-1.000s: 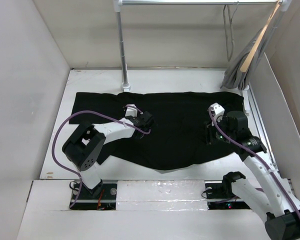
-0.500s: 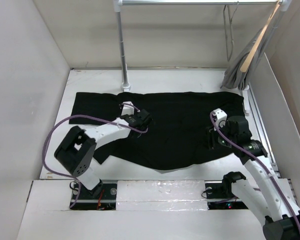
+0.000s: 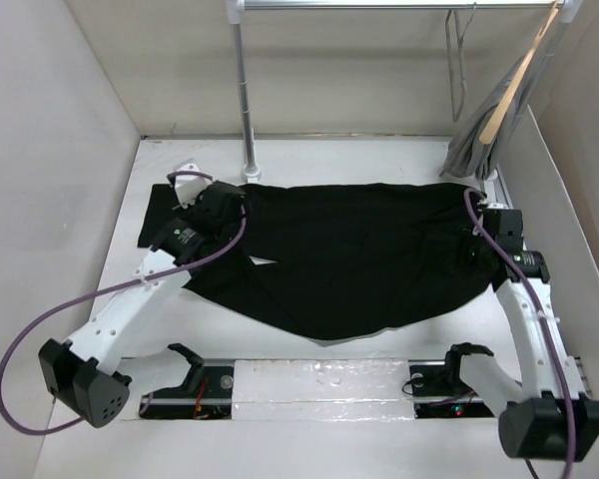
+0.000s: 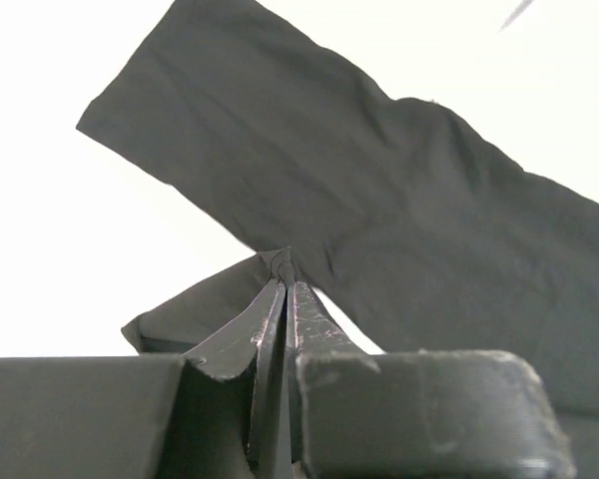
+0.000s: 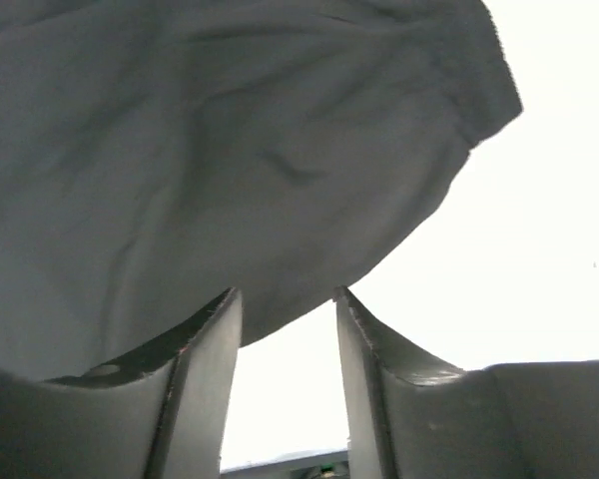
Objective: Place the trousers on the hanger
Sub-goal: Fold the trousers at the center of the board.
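One fold of trousers (image 3: 359, 249) clenched in left end effector (image 4: 285, 287); right end effector (image 5: 288, 317) released.

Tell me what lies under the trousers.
The white table shows all around the trousers, so they lie on it. Whatever else may be beneath the cloth is covered and cannot be seen.

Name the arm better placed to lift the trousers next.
Left. The left gripper is already shut on a pinched fold of the trousers. The right gripper stands open at the cloth's edge, with nothing between its fingers.
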Robot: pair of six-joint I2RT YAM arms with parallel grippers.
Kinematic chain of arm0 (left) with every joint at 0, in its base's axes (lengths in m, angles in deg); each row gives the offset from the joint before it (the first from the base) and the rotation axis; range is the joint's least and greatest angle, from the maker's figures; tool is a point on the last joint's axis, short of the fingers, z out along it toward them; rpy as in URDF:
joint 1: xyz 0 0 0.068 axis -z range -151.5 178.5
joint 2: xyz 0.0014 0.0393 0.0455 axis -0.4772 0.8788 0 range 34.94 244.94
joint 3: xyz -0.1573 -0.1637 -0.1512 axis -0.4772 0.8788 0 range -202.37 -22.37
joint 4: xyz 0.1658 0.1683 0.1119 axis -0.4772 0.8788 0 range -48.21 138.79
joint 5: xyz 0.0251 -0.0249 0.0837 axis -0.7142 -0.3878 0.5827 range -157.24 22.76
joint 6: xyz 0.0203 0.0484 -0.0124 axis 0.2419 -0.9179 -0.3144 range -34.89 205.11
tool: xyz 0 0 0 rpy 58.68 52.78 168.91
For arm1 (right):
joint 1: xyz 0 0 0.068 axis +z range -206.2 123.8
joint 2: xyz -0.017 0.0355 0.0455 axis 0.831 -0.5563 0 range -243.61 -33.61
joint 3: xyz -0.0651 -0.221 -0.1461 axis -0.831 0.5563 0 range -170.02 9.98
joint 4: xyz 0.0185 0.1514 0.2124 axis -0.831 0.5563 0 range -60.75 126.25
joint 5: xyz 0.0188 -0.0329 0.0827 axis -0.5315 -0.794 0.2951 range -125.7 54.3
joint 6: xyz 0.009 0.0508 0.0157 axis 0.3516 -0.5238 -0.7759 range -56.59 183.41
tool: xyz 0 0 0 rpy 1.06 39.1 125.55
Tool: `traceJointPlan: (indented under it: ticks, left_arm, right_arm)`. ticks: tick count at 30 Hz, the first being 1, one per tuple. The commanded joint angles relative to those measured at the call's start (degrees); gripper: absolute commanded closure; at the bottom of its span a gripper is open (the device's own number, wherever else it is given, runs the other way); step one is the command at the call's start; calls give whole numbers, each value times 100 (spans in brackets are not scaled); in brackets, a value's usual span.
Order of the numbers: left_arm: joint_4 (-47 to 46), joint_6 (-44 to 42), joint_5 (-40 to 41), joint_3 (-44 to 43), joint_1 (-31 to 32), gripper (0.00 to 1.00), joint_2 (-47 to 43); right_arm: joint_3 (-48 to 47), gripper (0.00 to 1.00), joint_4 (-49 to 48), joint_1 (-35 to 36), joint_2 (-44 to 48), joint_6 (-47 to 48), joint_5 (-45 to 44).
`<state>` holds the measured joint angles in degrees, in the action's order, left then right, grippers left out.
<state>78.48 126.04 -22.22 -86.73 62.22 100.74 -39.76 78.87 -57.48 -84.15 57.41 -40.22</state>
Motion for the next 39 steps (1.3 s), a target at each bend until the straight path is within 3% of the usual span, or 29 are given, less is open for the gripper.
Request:
traceJointPlan:
  ticks: [1,3,6,8,9,12,16,22,26,29,31,33,34,39]
  left_arm:
    - [-179,-445,-212,-121,-225,100,-357]
    - [-241,-603,-221,-103,-225,100,-532]
    - [-215,-787,-300,-138,-225,100,-858]
    - [-180,-823,-283,-147,-278,100,-1103]
    - [-206,-910,-291,-121,-347,100,-1191]
    - [-363,-1051,-309,-51,-427,100,-1526]
    - [-531,-1227,-309,-112,-427,100,-1842]
    - [-689,-1368,-397,-51,-427,100,-1939]
    - [-794,-1394,-441,143,-427,100,-1975]
    - [-830,-1412,-397,204,-427,100,-1948]
    - [-856,-1465,-327,169,-427,100,-1887]
    - [-969,-1570,-125,160,-427,100,-1817]
    - [-1005,-1683,-29,134,-427,100,-1790]
    - [-1567,-2220,1061,55,-427,100,-1475]
  right_arm:
    - [-89,54,117,-751,-579,-244,-718]
    - [94,64,-58,-1434,-763,-244,-578]
    - [218,64,-155,-2059,-1089,-217,-480]
    - [227,57,-85,-2288,-1194,-217,-489]
    - [219,45,-59,-2472,-1247,-226,-559]
    - [192,33,21,-2954,-1493,-244,-446]
    - [517,32,-469,-3378,-1801,-375,2]
    - [992,39,-1612,-3432,-2238,-254,1469]
    - [1018,41,-1956,-3370,-2794,-59,1577]
    - [1159,48,-2185,-3370,-2777,-164,1287]
    - [1264,65,-2386,-3370,-2742,-243,1277]
    - [1238,92,-2379,-3370,-2645,-288,1260]
    - [1203,97,-2353,-3370,-2566,-314,1260]
    - [721,100,-2019,-3423,-1584,-174,1128]
